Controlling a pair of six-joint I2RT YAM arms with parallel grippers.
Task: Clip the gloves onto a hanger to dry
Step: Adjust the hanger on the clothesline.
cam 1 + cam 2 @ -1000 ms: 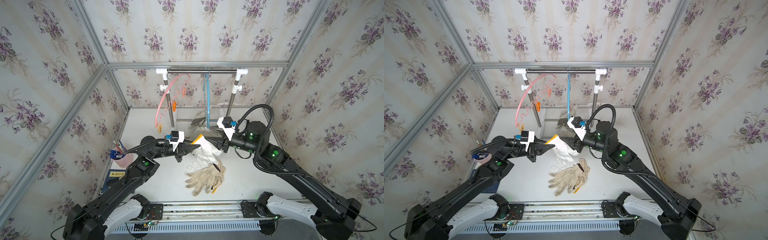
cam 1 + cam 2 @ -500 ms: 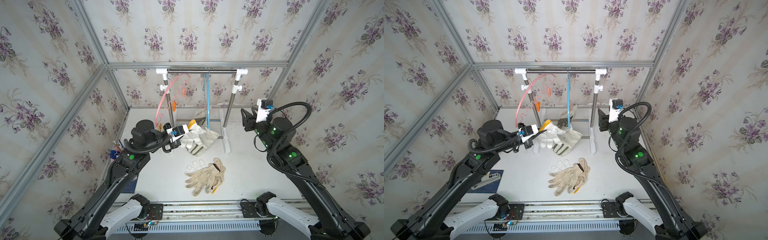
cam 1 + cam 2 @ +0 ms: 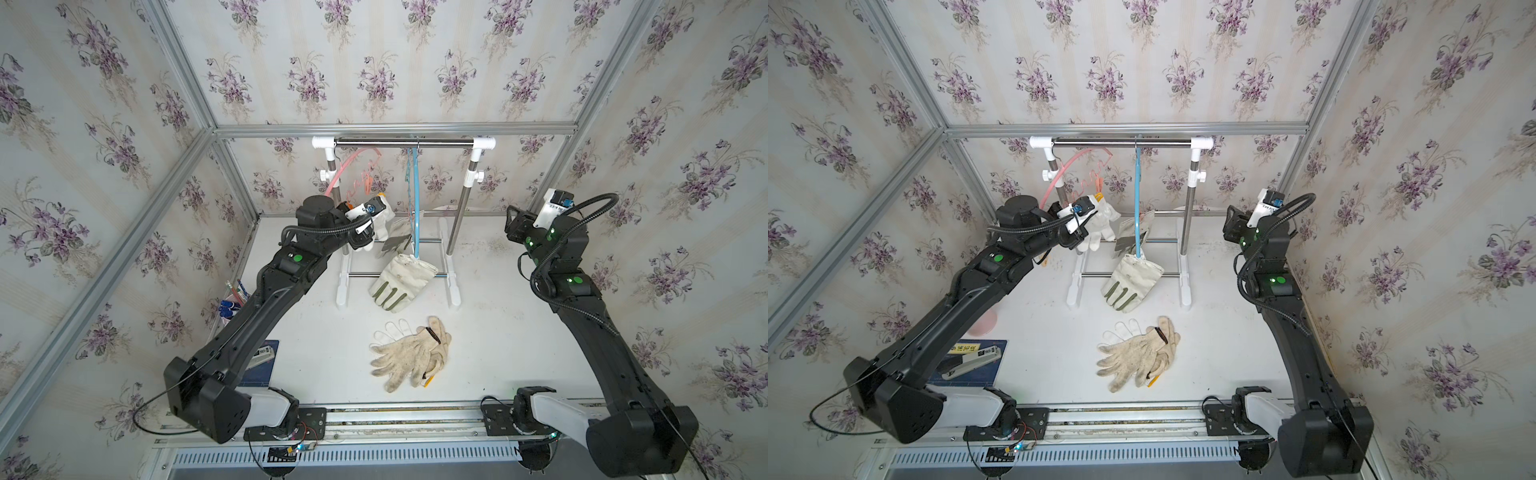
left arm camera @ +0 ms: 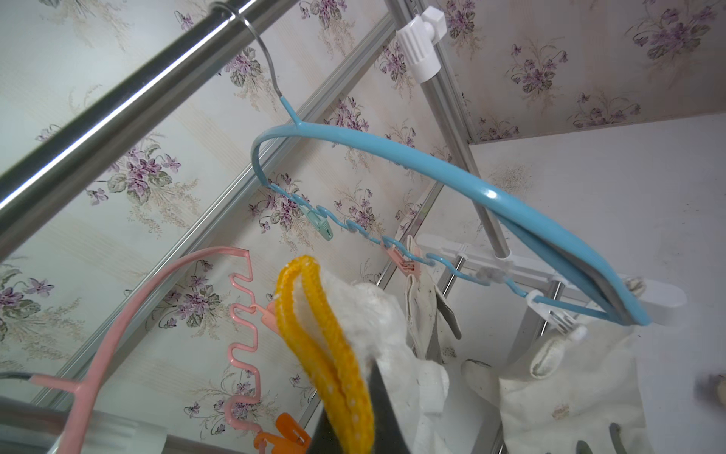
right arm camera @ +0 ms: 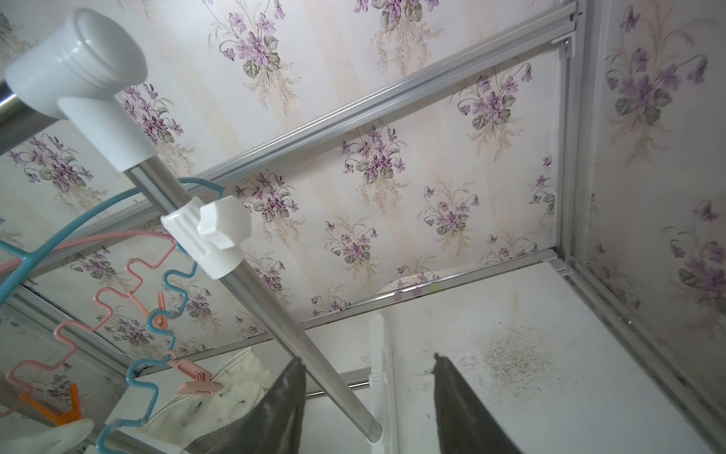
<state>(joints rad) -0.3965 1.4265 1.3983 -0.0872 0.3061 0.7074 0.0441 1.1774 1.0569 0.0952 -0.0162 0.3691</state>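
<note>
1. Both arms have left the middle of the table [image 3: 498,332], where they met over a white knit glove [image 3: 384,218] a second ago. The left arm has risen to the rack [image 3: 403,143], and the right arm has drawn back to its own side.
2. At the left gripper [image 3: 374,227] the fingers are closed on that white knit glove. In the left wrist view its yellow cuff [image 4: 326,346] folds up past one dark finger [image 4: 379,405], and the glove's body hangs away beyond it.
3. In both top views the held glove sits up at the rack, between the pink hanger [image 3: 1075,164] and the blue hanger [image 3: 1137,199]. It is near the pink hanger's orange clip [image 4: 286,432] but is not in any clip.
4. The right gripper [image 5: 367,357] has its fingers standing apart with nothing between them. It is beside the rack's right post [image 5: 251,287], well apart from every glove.
5. Two canvas gloves hang from the blue hanger. One [image 3: 401,278] is on a white clip [image 4: 550,310] with its green-patched fingers pointing down. The other [image 3: 397,237] is on a pink clip [image 4: 400,261] farther back.
6. The dirty-cream knit gloves [image 3: 409,353] lie in a pile on the table in front of the rack, touched by neither gripper.
</note>
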